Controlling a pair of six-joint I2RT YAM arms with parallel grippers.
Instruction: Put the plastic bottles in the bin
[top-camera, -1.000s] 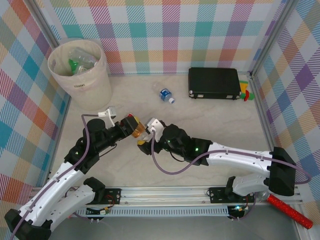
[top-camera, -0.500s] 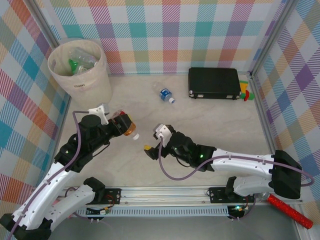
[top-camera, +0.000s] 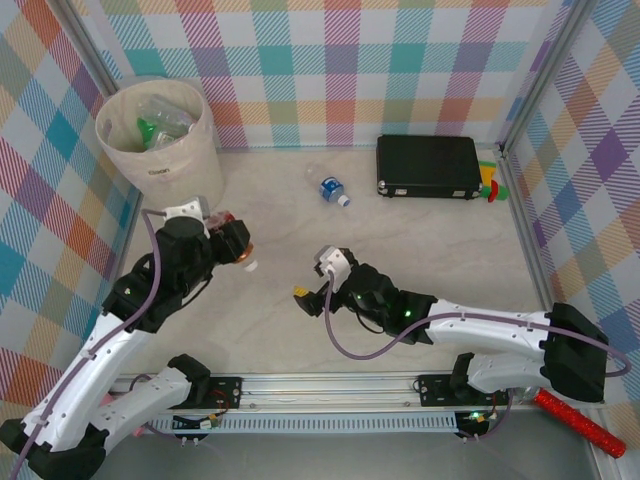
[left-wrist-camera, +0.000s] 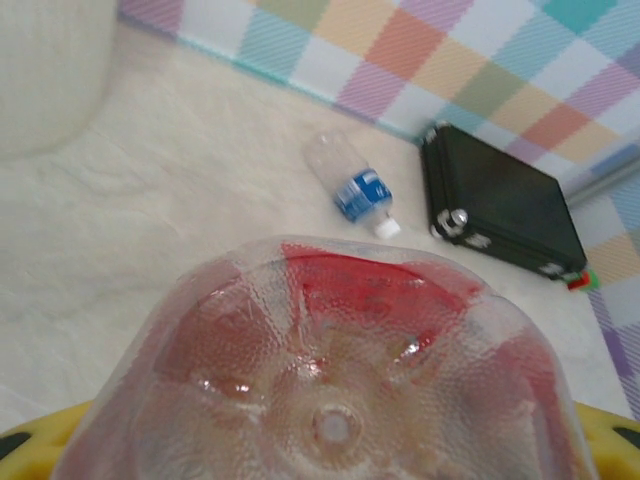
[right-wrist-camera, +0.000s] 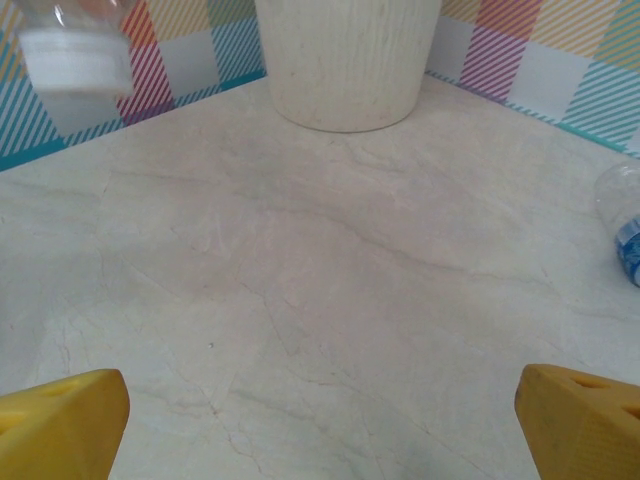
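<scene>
My left gripper (top-camera: 232, 244) is closed partway around an orange-labelled bottle (top-camera: 244, 257) with a white cap. In the wrist view its dimpled, red-tinted base (left-wrist-camera: 330, 370) sits between my yellow fingers (left-wrist-camera: 25, 440). The bin (top-camera: 185, 175) stands beyond this gripper and a little to its left, apart from it, with several bottles (top-camera: 160, 120) already inside.

My right gripper (top-camera: 308, 293) is spread wide above the bare bench (top-camera: 420, 250), with nothing between its fingertips (right-wrist-camera: 60, 420). A blue-labelled bottle (top-camera: 330, 187) lies on its side on the bench, beyond my right gripper and well apart from it. Near it, further right, is a black case (top-camera: 428, 166).
</scene>
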